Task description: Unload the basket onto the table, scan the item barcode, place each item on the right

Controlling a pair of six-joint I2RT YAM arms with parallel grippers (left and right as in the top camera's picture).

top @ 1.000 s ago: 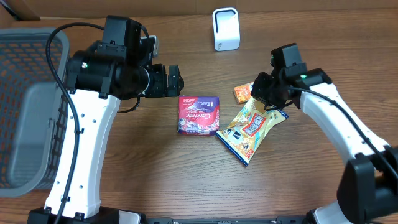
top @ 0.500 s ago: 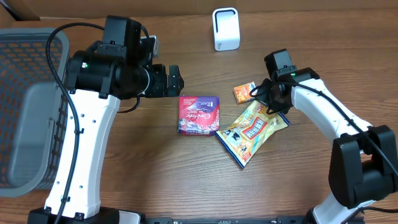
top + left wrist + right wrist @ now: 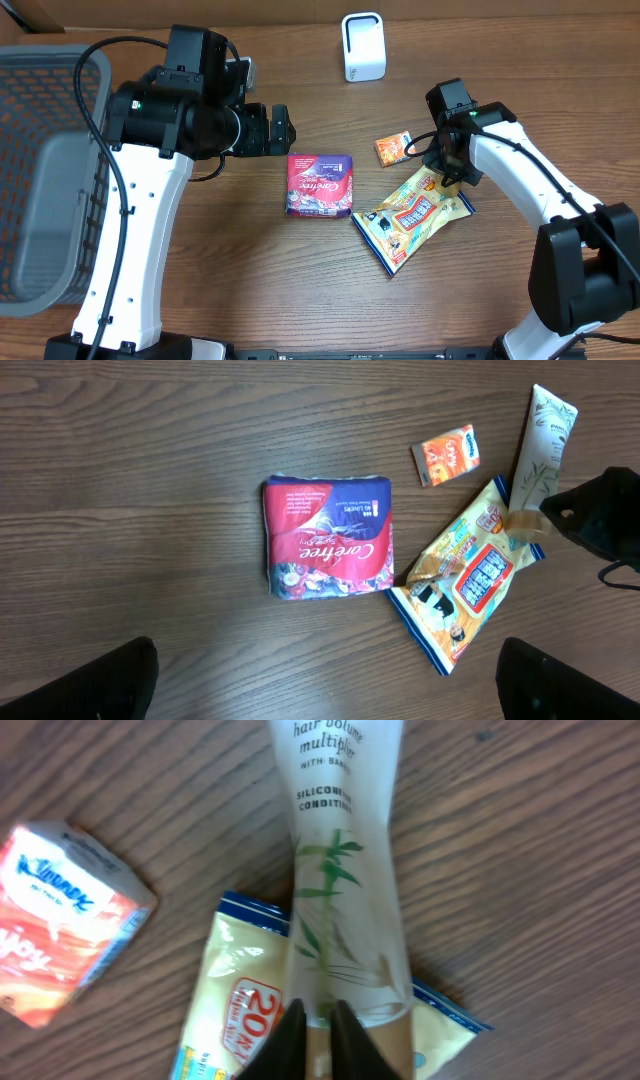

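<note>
Shifted over the last second: my right gripper [image 3: 315,1020] has come down and toward the table's near edge, and the snack bag [image 3: 412,212] beneath it has swung round to lie more crosswise.

I judge this the pick-up step. My right fingers are nearly together, over the cap end of the conditioner tube [image 3: 345,870], which lies across the bag's top corner, beside the small orange tissue pack [image 3: 60,935]. My left gripper [image 3: 282,128] hangs spread wide and empty over the wood. Next I must lift the tube clear, find its barcode and turn that toward the white scanner [image 3: 362,46], well apart at the far edge. Smooth, soft plastic could slip or fold in a narrow pinch. The bag is glossy crinkled film and may drag along.
</note>
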